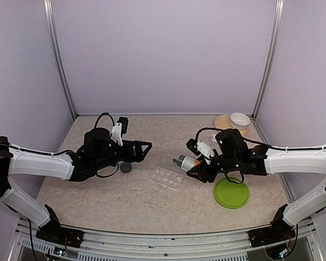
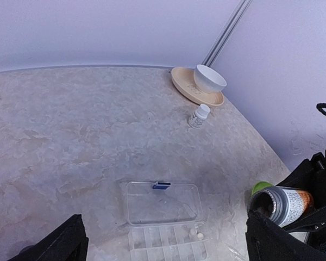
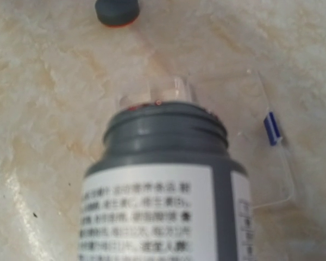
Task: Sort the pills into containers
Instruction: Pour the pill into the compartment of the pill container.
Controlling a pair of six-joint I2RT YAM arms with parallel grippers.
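From above, my left gripper [image 1: 144, 148] gapes wide and empty near the loose cap [image 1: 125, 168]. My right gripper [image 1: 197, 169] clamps the uncapped bottle [image 1: 185, 161], tipped toward the organiser [image 1: 167, 178]. Left wrist: the organiser lies open with two pills [image 2: 196, 234] inside, so sorting looks barely begun; lilac walls [image 2: 125, 27] behind. Right wrist: the bottle mouth points at the organiser over the marbled beige tabletop [image 3: 43, 81].

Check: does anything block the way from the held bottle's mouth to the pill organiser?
Nothing visible. The right gripper holds the bottle uncapped, mouth tilted toward the open pill organiser; its cap lies aside.

White bowl [image 1: 239, 119] sits on tan plate [image 1: 223, 123]; green plate [image 1: 231, 196] lies apart.
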